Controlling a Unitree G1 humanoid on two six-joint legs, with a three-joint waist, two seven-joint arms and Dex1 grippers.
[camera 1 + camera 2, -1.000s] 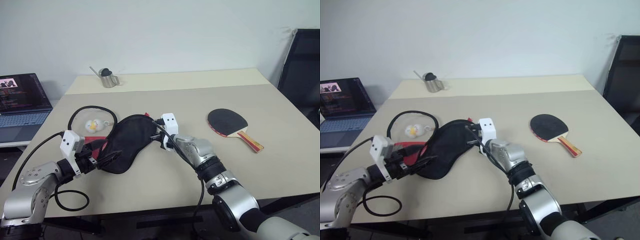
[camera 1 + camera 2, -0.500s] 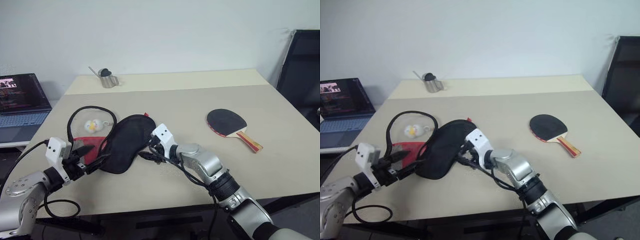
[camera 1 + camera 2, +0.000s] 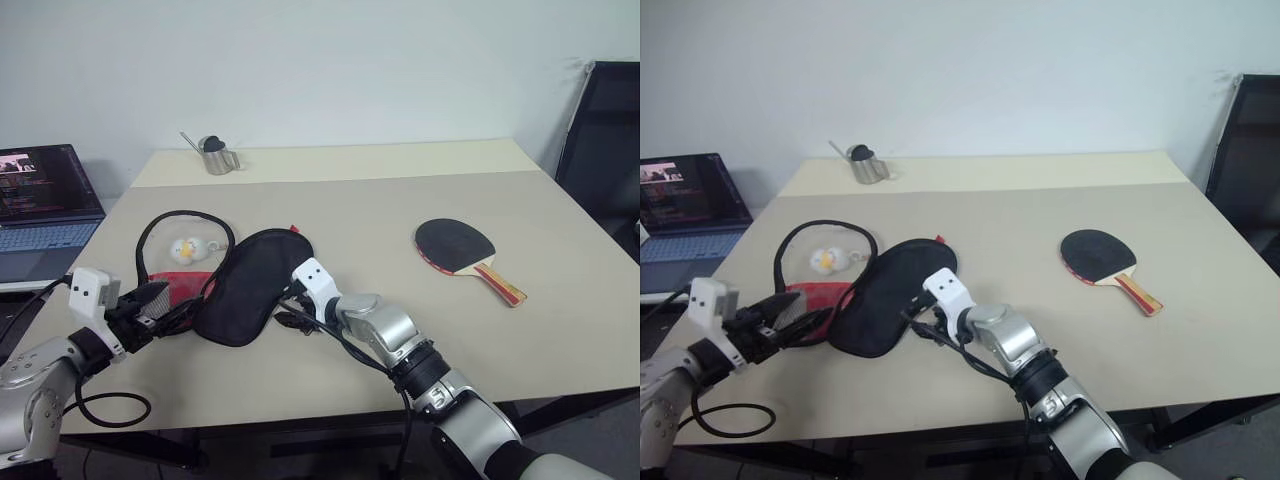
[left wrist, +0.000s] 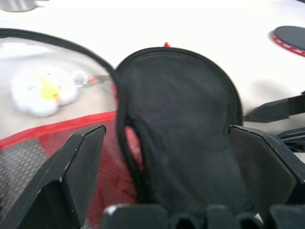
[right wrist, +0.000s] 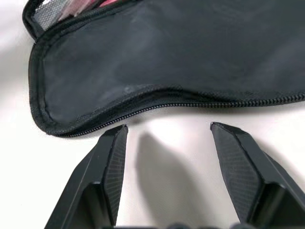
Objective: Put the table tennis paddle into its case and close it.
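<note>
The right gripper point(image 3: 288, 310) sits low over the table point(image 3: 360, 215) with its fingers spread and nothing between them; just ahead of its tips runs the zipped rim of the case point(image 3: 245, 283), close but apart from them. That looks like a hand lined up to take the rim, or just let go of it; which one cannot be told.

The left gripper point(image 3: 168, 303) is at the case's opposite, narrow end, its fingers wide apart and empty. From its wrist camera the black upper flap of the case lies straight ahead between the fingers, with the red mesh-lined lower half point(image 4: 71, 138) spilling out beside it. The case therefore appears unzipped and partly folded open, flat on the table, which suits loading the bat from the open side.

A little beyond the left gripper, a small white-and-yellow plush charm point(image 3: 186, 249) lies inside the curve of the case's black edging.

Well off to the far side of the right gripper, the table tennis paddle point(image 3: 460, 250) rests flat, black face up, handle pointing toward the table's near edge. It is untouched, so the loading step is not yet begun.

Farthest out, a metal cup point(image 3: 214, 157) stands near the table's back edge.
</note>
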